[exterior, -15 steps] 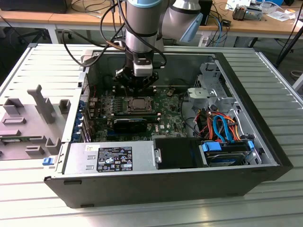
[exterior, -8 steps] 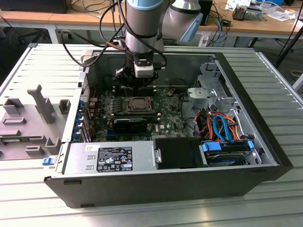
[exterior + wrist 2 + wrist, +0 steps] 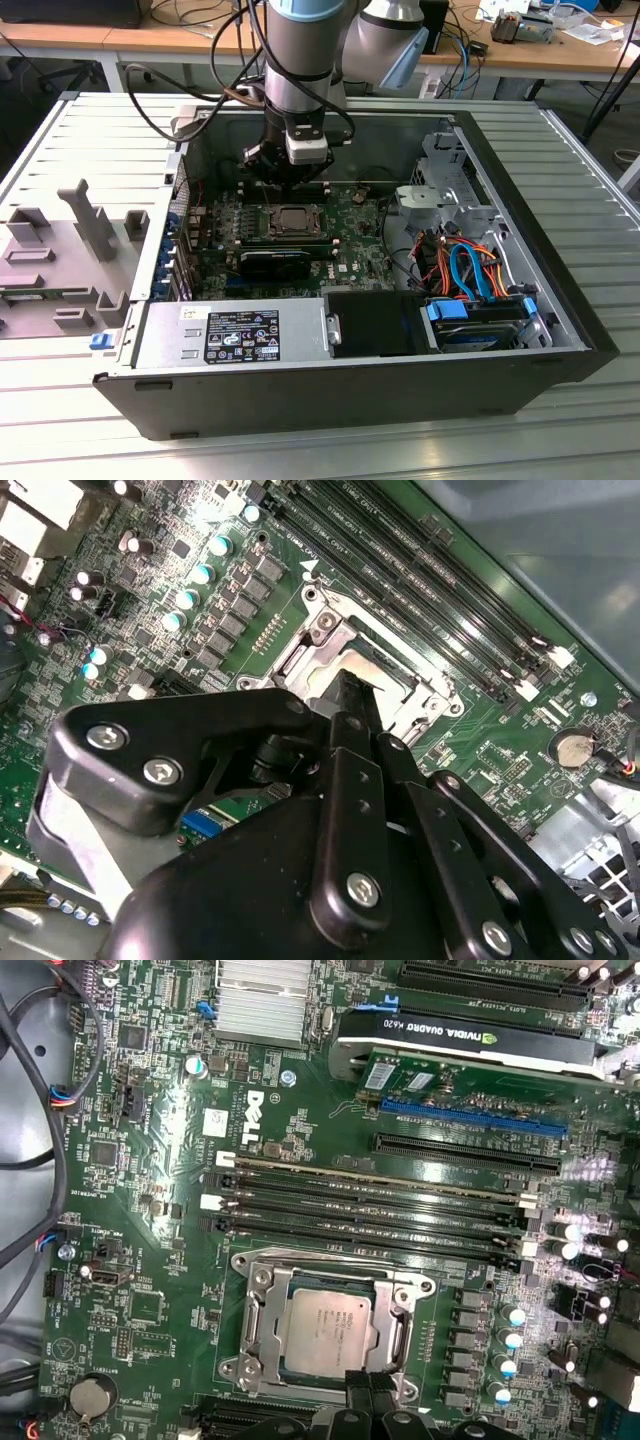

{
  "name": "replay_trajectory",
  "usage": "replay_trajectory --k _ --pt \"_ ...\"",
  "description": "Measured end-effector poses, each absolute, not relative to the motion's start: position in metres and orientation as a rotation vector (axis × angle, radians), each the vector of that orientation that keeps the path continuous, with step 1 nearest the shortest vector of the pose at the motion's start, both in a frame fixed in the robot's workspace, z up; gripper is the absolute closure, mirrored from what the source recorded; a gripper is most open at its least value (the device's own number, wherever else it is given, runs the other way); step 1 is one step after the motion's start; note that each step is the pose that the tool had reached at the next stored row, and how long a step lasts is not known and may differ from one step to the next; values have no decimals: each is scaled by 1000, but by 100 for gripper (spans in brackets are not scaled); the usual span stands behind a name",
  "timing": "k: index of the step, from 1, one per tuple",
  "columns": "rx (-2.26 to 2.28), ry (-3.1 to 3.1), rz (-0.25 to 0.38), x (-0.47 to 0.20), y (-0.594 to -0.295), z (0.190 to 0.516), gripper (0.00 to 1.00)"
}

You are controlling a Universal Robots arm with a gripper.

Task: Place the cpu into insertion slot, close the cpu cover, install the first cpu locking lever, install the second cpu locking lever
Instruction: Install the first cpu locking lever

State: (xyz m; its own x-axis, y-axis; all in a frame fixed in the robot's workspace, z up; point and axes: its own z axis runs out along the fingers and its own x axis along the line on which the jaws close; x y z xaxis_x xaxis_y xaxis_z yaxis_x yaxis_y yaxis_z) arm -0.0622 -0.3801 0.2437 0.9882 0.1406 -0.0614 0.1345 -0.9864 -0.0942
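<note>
The cpu [image 3: 330,1328] sits in the insertion slot [image 3: 258,1305], cpu cover [image 3: 400,1312] down around it; we see the hand [image 3: 368,1385] narrow, empty, at its edge.

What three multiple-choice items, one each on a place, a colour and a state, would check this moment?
1. Where is the cpu?
A. In the insertion slot
B. On the grey tray outside the case
C. On the power supply

2. What colour is the long expansion slot beside the graphics card?
A. Red
B. Blue
C. White

3. How does the cpu cover stand?
A. Upright, swung open
B. Taken off the board
C. Lying flat around the cpu

Key:
1 A: the cpu sits inside the insertion slot.
2 B: the expansion slot is blue.
3 C: the cpu cover frames the chip's top, lying flat.
</note>
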Motion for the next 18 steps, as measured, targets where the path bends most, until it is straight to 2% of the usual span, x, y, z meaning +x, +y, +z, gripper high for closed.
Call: replay_trajectory --k 18 --pt "-3126 -212 116 -62 -379 244 89"
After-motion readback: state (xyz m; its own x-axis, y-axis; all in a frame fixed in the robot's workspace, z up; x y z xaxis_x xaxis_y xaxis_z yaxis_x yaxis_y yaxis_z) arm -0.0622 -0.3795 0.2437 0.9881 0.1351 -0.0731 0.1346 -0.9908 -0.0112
